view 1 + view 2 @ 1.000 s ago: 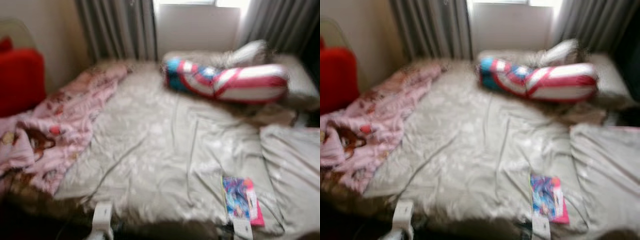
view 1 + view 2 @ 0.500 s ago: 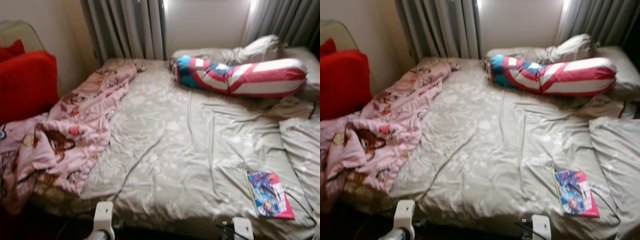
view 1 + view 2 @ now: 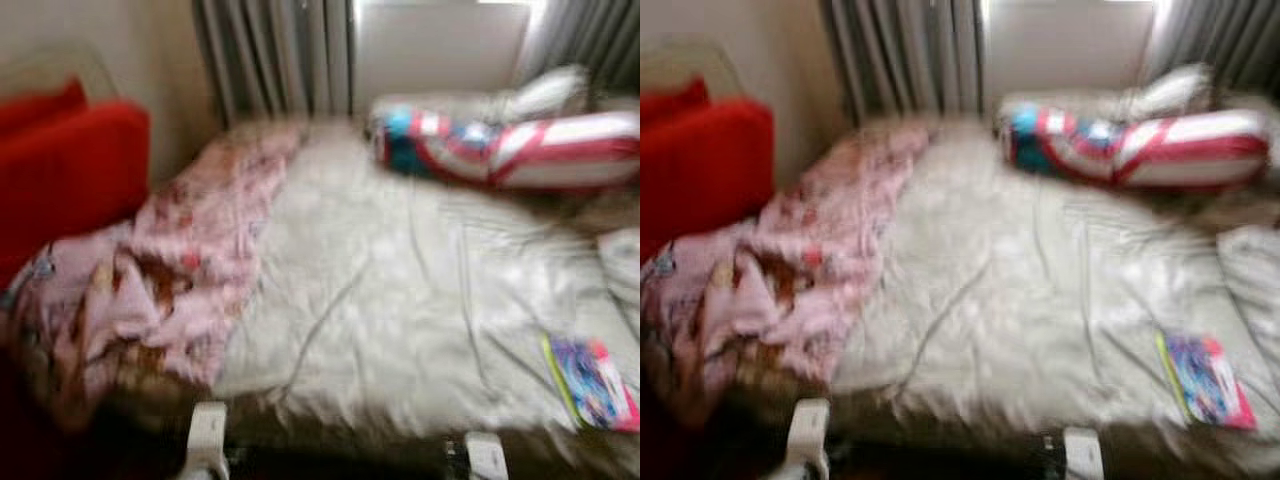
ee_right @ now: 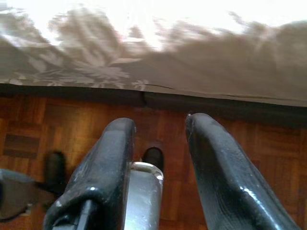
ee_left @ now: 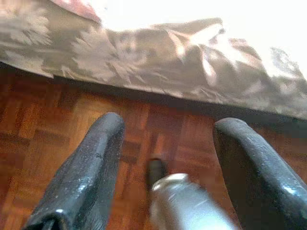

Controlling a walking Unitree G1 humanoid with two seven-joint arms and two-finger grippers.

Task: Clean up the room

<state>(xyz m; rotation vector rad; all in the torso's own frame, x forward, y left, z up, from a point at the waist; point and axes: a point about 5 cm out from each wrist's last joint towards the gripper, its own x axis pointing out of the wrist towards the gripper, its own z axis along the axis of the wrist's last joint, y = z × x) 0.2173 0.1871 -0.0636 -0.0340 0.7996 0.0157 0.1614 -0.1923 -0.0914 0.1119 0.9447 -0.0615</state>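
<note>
The robot stands at the foot of the bed, both arms hanging low. The left hand points at the floor beside the bed's edge, fingers spread wide and holding nothing; the right hand hangs the same way, fingers parted more narrowly, also empty.

The things to tidy lie on the bed: a pink blanket heaped along the left side and spilling off the near corner, a book at the near right, a striped bolster up by the pillows.

The head views are smeared, so the camera is likely moving; reaching now risks a misjudged grab. The blanket looks soft and limp and would probably drag or slip from a two-finger pinch. The book is thin, flat and glossy on yielding bedding, so fingers may press it down or catch the sheet instead.

The grey sheet is creased, with a faint leaf print. The floor is dark wood parquet. A red cushion sits at the far left.
</note>
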